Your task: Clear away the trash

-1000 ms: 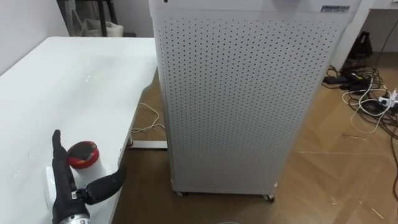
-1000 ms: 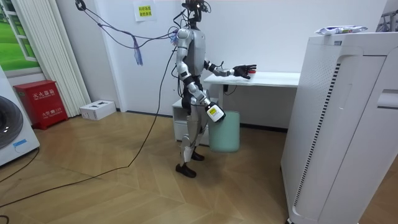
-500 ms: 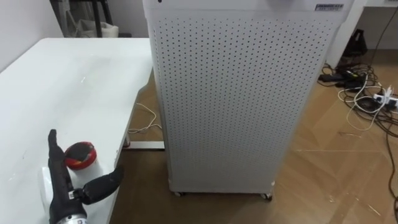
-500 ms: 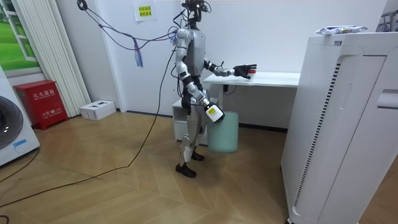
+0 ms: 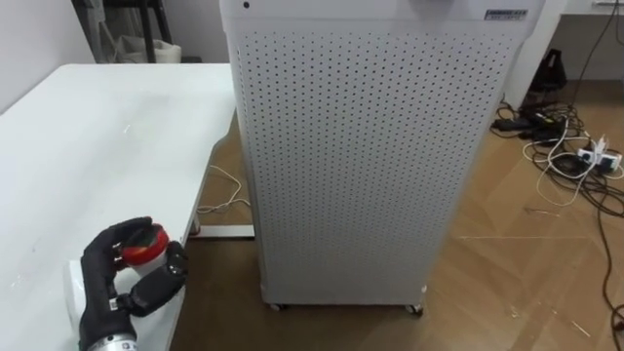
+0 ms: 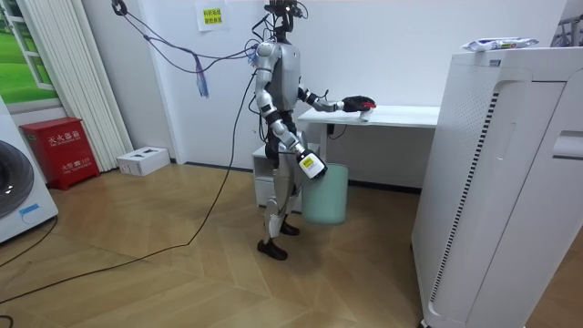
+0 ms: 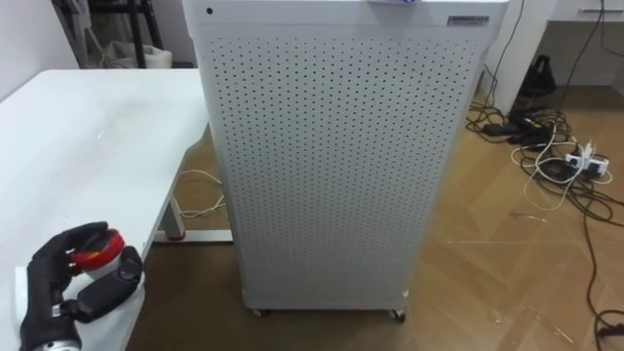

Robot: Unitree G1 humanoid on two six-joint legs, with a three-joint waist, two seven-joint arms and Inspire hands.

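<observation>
The robot stood on the wooden floor [image 5: 526, 263] beside a white table [image 5: 97, 127] that had a flat, smooth top. In the lower left of the eye views, its black left hand [image 5: 122, 278] lay on the near corner of the table. The fingers and thumb were curled round a small red thing [image 5: 144, 249], and it sat inside the hand. The red thing was round and looked smooth and shiny on top. A tall white cabinet [image 5: 361, 146] stood in the middle of the eye views, just beside the table. It was shaped like a box, and its front was a flat sheet covered in rows of tiny round holes. At the upper right, thin cables [image 5: 565, 146] lay in loose tangles on the floor. In the room view, the robot stood upright facing the table, with its left hand out over the table's edge. Its right hand [image 6: 310, 162] hung low by its leg. A pale green bin [image 6: 326, 196] with smooth sides was right at that hand. I could not tell how the fingers of that hand were set. A red box [image 6: 59, 150] stood on the floor at the room view's left.
</observation>
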